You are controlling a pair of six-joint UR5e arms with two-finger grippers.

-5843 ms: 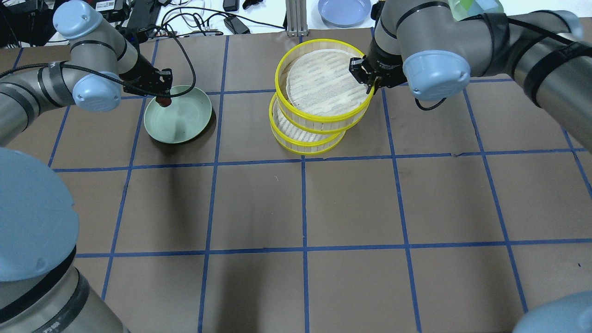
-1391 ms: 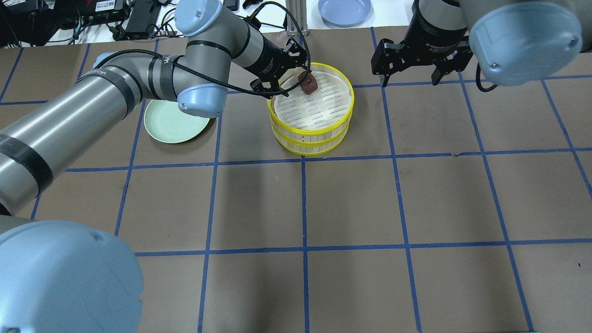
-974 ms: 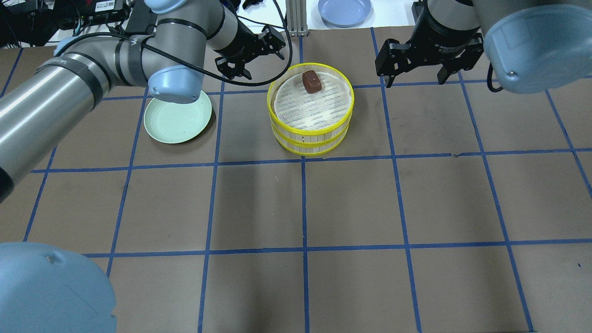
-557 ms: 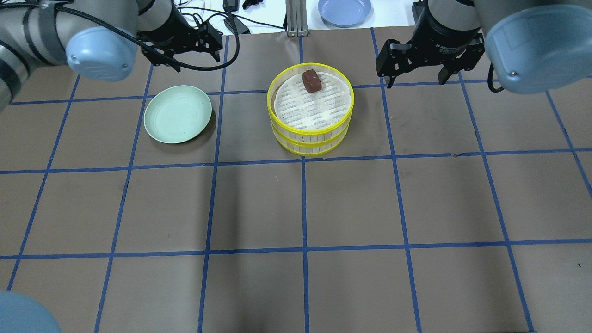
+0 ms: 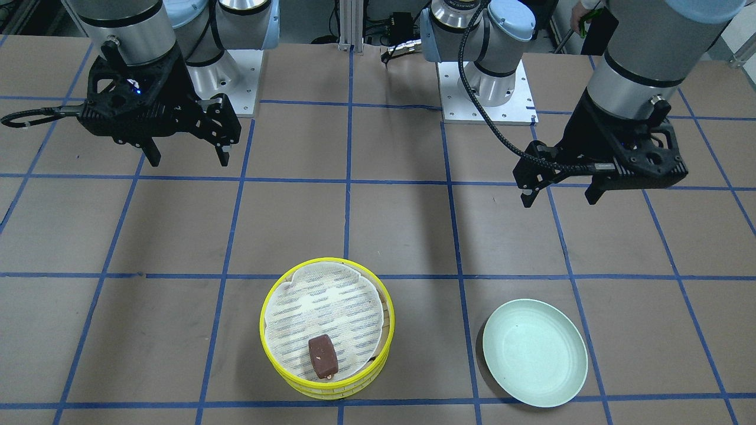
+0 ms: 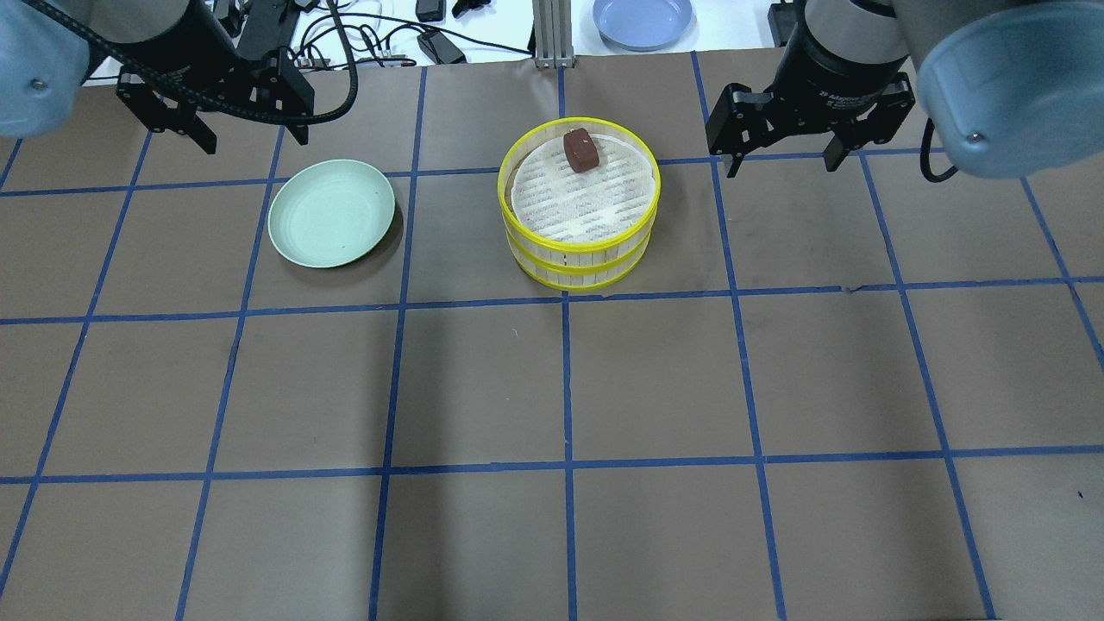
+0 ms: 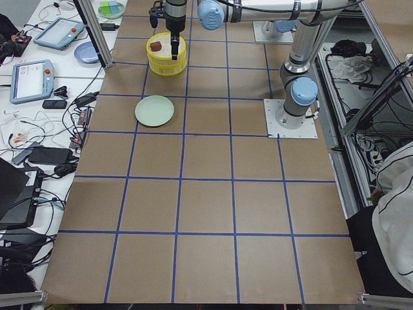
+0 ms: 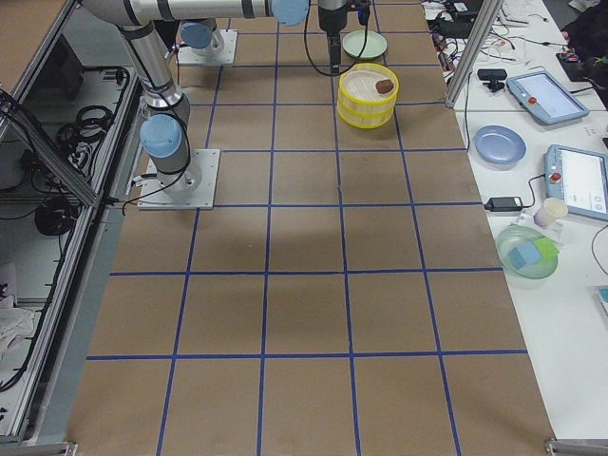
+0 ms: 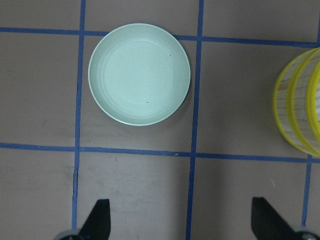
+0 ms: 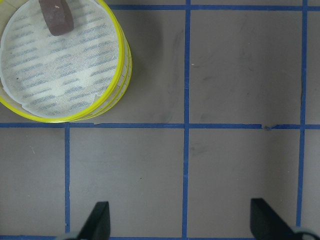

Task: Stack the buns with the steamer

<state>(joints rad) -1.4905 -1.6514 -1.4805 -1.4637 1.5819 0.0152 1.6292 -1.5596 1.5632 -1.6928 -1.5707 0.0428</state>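
The steamer stands as two stacked tiers near the table's far middle; it also shows in the front view. The dark reddish-brown bun lies on the top tier's white liner near the far rim, also seen in the right wrist view. The cream-white bun is hidden. My left gripper is open and empty, raised beyond the pale green plate. My right gripper is open and empty, raised to the right of the steamer.
The green plate is empty. A blue plate, cables and devices lie on the white bench beyond the table's far edge. Brown paper with blue tape lines covers the table.
My left gripper let go of the brown bun on the top tier and drew back left, past the green plate. My right gripper opened beside the steamer.
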